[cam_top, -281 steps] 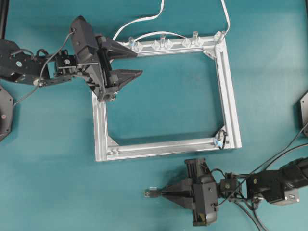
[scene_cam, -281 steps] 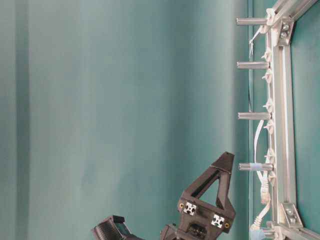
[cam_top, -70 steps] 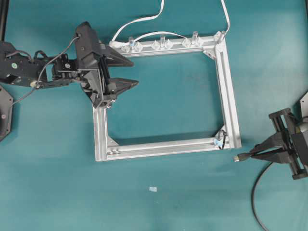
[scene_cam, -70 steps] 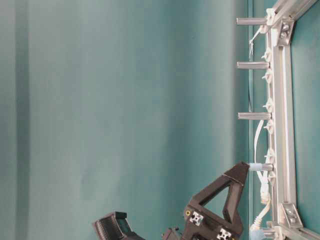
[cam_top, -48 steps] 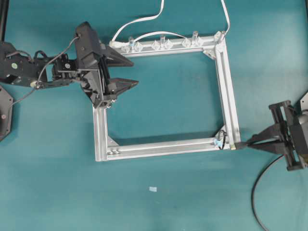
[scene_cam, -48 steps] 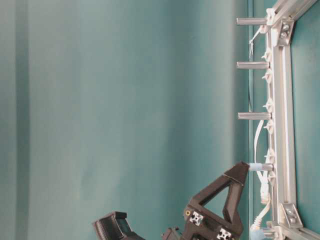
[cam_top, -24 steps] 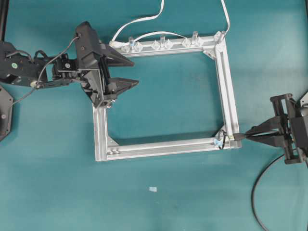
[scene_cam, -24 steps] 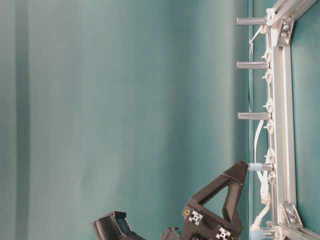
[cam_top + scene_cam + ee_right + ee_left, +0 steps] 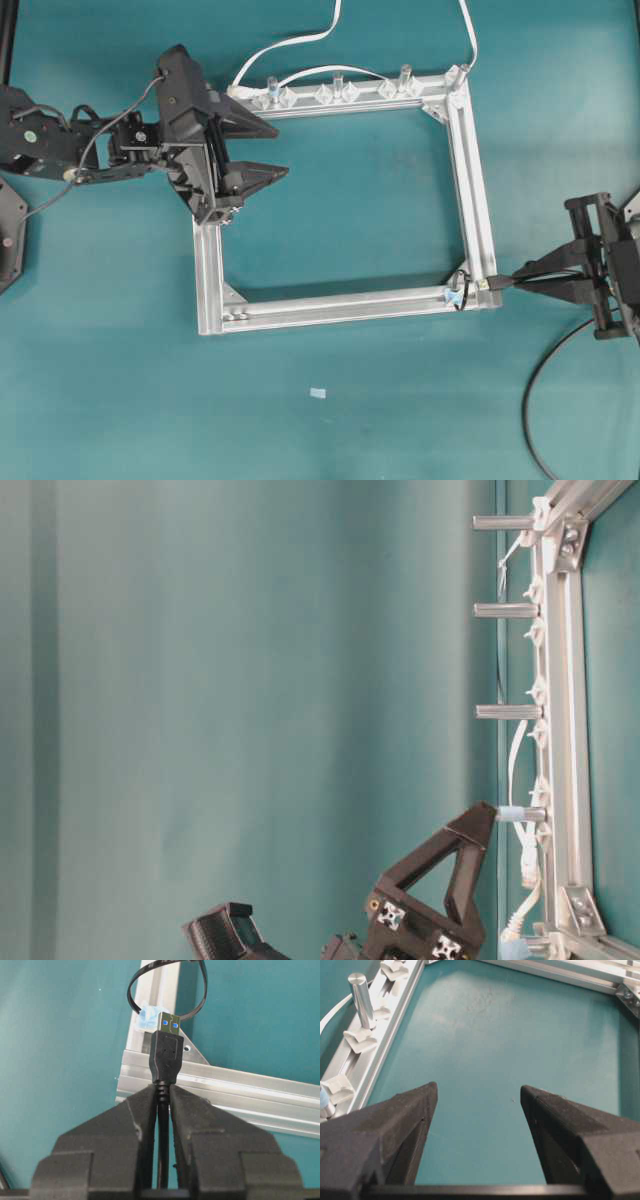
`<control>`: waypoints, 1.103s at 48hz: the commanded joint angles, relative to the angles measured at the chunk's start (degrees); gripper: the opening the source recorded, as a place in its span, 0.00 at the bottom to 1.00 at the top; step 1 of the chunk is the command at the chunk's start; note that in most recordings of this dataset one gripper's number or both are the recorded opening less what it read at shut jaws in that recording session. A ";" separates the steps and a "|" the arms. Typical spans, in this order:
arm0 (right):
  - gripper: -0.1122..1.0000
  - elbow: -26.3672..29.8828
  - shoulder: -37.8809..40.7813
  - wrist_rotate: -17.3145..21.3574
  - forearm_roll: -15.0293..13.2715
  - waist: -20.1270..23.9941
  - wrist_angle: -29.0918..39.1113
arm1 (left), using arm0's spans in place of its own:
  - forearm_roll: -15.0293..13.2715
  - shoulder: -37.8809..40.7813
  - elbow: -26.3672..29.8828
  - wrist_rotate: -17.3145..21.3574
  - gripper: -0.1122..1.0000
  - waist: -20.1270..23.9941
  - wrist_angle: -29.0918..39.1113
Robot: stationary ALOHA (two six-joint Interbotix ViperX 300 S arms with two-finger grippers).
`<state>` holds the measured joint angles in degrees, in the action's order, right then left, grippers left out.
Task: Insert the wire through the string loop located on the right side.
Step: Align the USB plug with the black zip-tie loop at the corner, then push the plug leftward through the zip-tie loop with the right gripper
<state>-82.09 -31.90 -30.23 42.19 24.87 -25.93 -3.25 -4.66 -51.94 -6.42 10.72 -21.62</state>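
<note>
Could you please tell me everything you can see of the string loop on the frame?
The string loop is a thin, dark cord forming a rounded, open ring, gathered at a light-blue wad of tape on the silver frame near its corner. It stands up from the rail. The wire's plug points at it, the metallic tip at its lower edge, not yet through.

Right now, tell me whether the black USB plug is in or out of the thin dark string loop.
Out. The black USB plug sits just short of the thin dark string loop, metal tip aimed at it.
</note>
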 commanded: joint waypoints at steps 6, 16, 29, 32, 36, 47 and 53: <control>0.21 0.62 -0.09 -0.09 -0.18 -0.09 -0.09 | -0.09 -1.23 1.23 -0.35 0.76 -0.09 -0.26; 0.21 0.62 0.00 -0.09 -0.18 -0.09 -0.09 | -0.09 -1.23 1.23 -0.35 0.76 -0.09 -0.26; 0.21 0.62 -0.09 -0.09 -0.18 -0.09 -0.09 | -0.09 -1.32 1.23 -0.35 0.76 -0.26 -0.26; 0.21 0.62 0.00 -0.09 -0.18 -0.18 -0.09 | -0.09 -1.32 1.23 -0.35 0.76 -0.35 -0.26; 0.21 0.62 0.00 -0.09 -0.18 -0.09 -0.09 | -0.09 -1.32 1.23 -0.35 0.76 -0.44 -0.26; 0.21 1.49 1.41 -0.09 -0.18 -0.18 0.79 | -0.09 -1.23 1.23 -0.35 0.76 -0.79 -0.26; 0.21 2.55 2.99 -0.18 -0.18 -0.09 0.44 | -0.09 -1.23 1.23 -0.35 0.76 -0.79 -0.26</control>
<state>-81.21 -29.71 -30.23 42.19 24.79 -25.05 -3.34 -4.66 -51.94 -6.42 10.11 -21.71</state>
